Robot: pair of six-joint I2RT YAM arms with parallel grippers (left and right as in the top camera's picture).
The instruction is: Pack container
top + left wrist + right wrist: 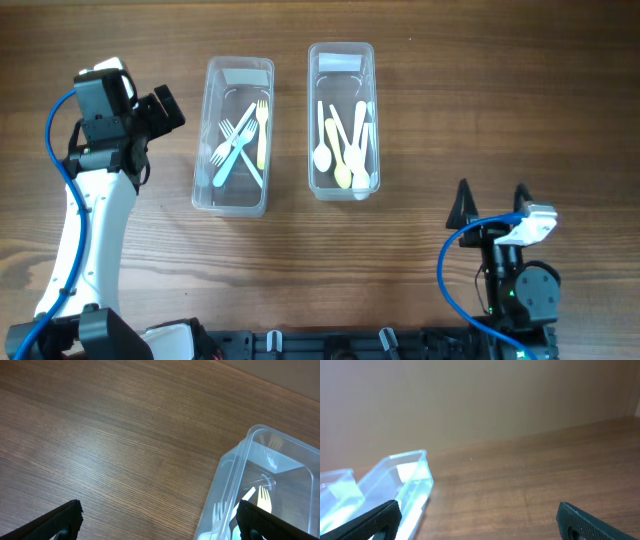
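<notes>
Two clear plastic containers stand side by side on the wooden table. The left container (203,150) holds several plastic forks (238,140), white, pale blue and yellow. The right container (372,120) holds several plastic spoons (344,145), white and yellow. My left gripper (165,108) is open and empty, just left of the fork container, which shows at the right in the left wrist view (235,470). My right gripper (492,200) is open and empty near the front right; a container (412,472) shows at the left of its wrist view.
Bare wooden tabletop (450,110) surrounds the containers. The arm bases sit along the front edge, and blue cables run along the arms.
</notes>
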